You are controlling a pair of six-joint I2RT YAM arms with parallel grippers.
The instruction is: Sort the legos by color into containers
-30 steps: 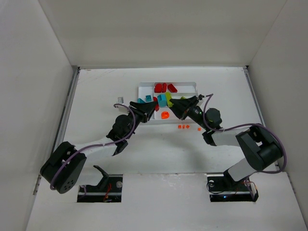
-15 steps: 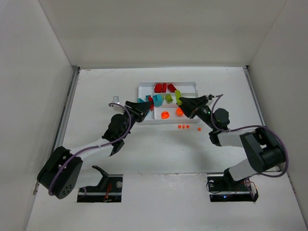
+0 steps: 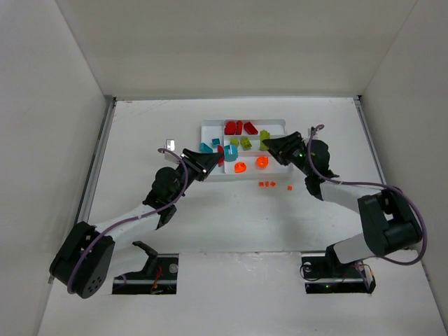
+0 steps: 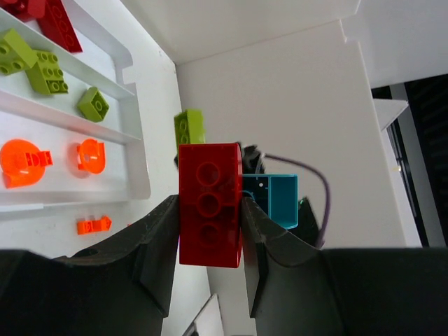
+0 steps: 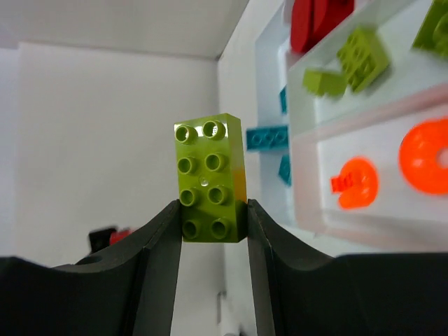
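Observation:
My left gripper [image 3: 214, 159] is shut on a red brick [image 4: 209, 203], held over the near left part of the white tray [image 3: 280, 123]. A teal brick [image 4: 274, 200] shows just behind the red one; I cannot tell if they touch. My right gripper [image 3: 271, 143] is shut on a lime green brick [image 5: 209, 178], which also shows in the top view [image 3: 264, 135], above the tray's right part. The tray holds red bricks [image 3: 238, 127], lime bricks [image 3: 245, 142], orange pieces [image 3: 240, 167] and teal bricks [image 3: 206, 147] in separate sections.
Small orange bricks [image 3: 267, 184] lie on the table just in front of the tray, with one more [image 3: 290, 187] to their right. White walls enclose the table on three sides.
The right gripper has moved right and away from the bases with the lime brick. The left gripper has barely moved with the red brick still held.

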